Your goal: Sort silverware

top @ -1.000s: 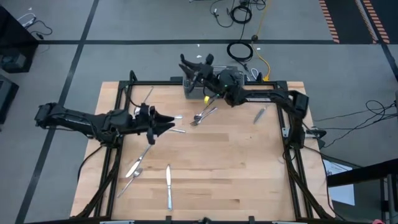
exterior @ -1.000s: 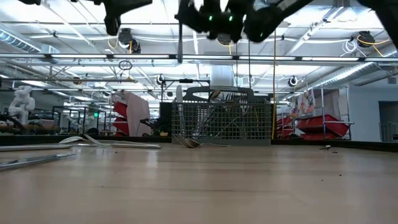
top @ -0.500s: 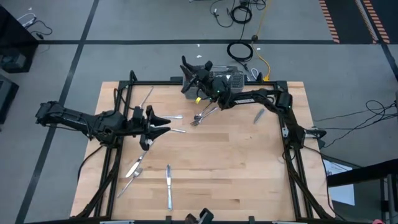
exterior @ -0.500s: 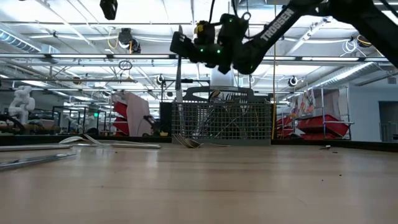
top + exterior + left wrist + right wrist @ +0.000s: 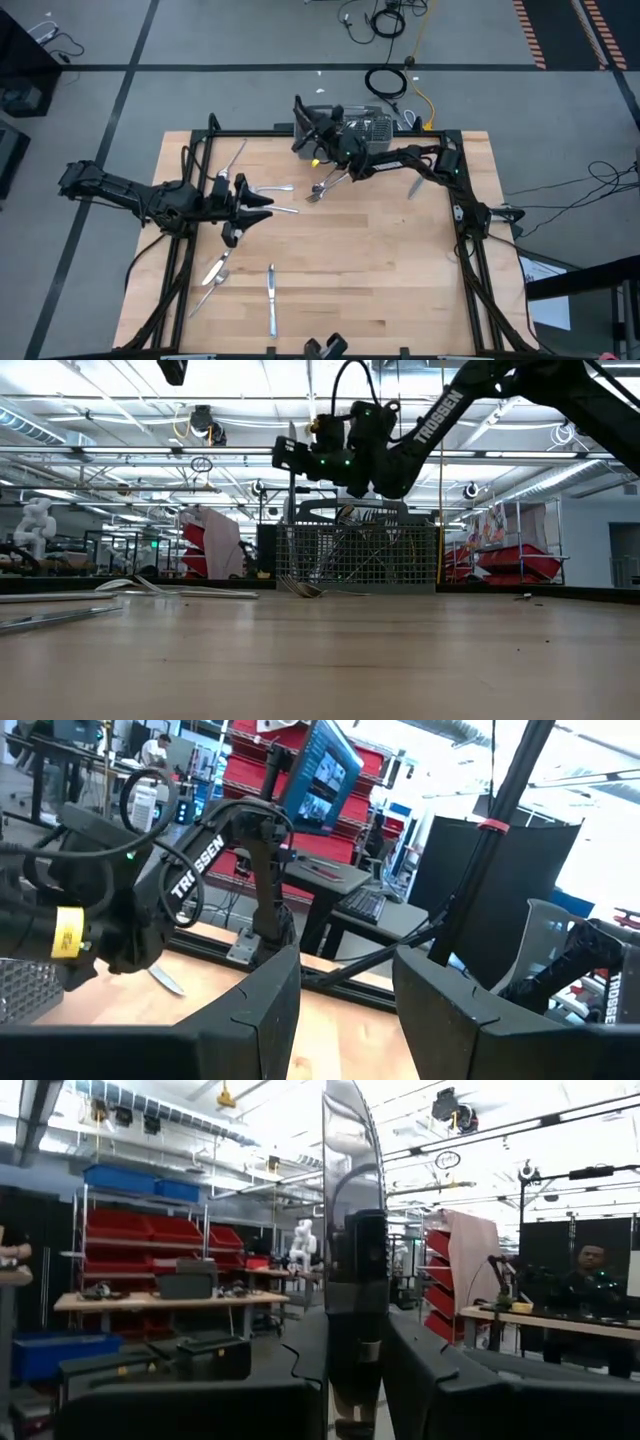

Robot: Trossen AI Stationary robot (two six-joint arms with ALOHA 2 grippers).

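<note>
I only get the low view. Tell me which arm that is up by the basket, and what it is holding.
Observer: That is the right arm. From above, the right gripper sits beside the basket at the table's far edge.
Operator: Confirm the grip.
Observer: The right wrist view shows a knife clamped between its fingers.
Operator: Report the left arm.
Observer: The left gripper hovers over the table's left half, open and empty.
Operator: Count the loose knives you can see.
Observer: At least two lie apart from the rest: one knife near the front edge and one on the right side.
</note>
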